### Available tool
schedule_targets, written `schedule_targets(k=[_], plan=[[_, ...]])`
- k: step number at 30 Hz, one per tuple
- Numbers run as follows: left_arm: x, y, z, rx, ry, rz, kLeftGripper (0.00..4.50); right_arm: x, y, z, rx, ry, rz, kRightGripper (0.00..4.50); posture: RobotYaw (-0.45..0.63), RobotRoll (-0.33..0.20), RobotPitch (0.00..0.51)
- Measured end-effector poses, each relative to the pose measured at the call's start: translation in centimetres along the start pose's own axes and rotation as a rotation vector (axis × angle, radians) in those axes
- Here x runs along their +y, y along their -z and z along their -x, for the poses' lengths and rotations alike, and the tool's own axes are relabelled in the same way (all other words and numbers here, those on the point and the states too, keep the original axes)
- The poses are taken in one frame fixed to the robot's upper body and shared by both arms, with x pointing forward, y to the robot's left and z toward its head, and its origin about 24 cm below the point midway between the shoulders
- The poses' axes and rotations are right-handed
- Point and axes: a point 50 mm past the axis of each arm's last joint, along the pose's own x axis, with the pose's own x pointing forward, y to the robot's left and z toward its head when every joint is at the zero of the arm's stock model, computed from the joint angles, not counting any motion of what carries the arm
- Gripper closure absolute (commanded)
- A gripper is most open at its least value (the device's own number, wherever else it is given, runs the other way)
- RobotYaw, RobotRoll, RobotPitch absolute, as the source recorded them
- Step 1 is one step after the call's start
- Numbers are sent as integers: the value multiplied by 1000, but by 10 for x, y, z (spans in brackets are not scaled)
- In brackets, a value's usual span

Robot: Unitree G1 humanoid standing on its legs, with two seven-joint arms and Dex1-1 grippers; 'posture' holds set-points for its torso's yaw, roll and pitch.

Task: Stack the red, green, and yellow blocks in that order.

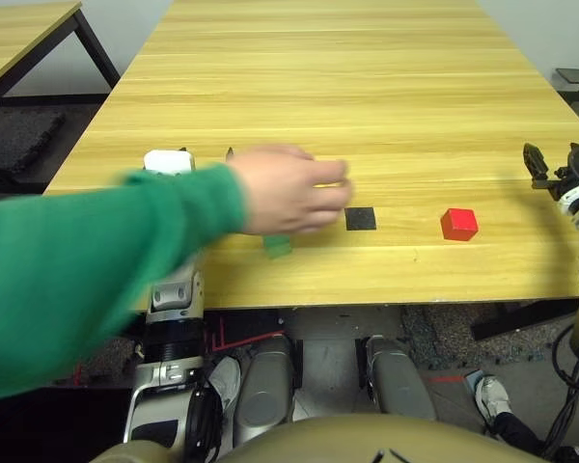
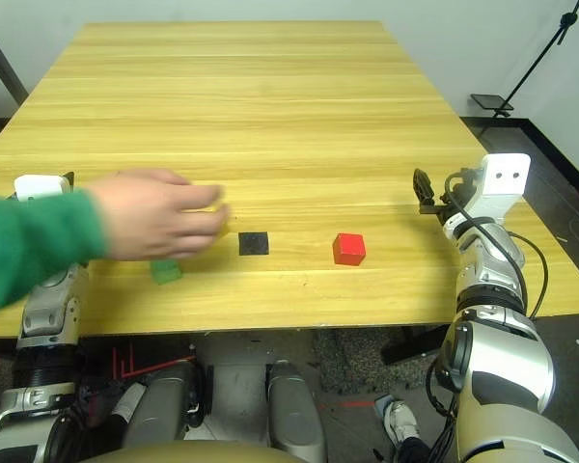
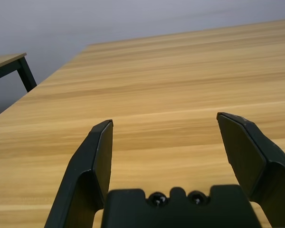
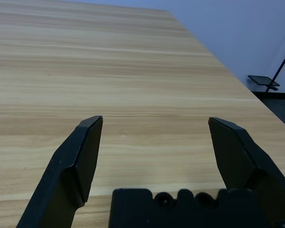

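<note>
Eye views show the red block [image 2: 348,249]; left wrist view, an open gripper [image 3: 165,116].

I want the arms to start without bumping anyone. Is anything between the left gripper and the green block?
Yes: a person's hand in a green sleeve reaches across, between the left gripper and the green block.
</note>
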Motion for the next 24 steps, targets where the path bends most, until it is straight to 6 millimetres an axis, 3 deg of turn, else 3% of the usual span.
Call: schedule_targets(k=[6,8,13,17,20,24], plan=[[-1,-1,-1,-3,12,1,50,-2,3,1,19,8,-25,0,158,-101,86],[-4,-11,0,-12,58,32,50,-1,-1,-1,39,-53,-36,0,164,-106,88],[-12,-65,4,-84,345,85,50,28,-29,-13,107,-533,9,0,207,-121,74],[-12,-93,13,-85,647,2,50,55,-40,-2,259,-969,132,0,226,-134,71],[-9,-95,19,-30,800,-37,50,66,-38,8,387,-1166,214,0,238,-147,75],[-11,-80,33,106,989,-113,50,72,-40,7,479,-1266,324,0,264,-147,77]])
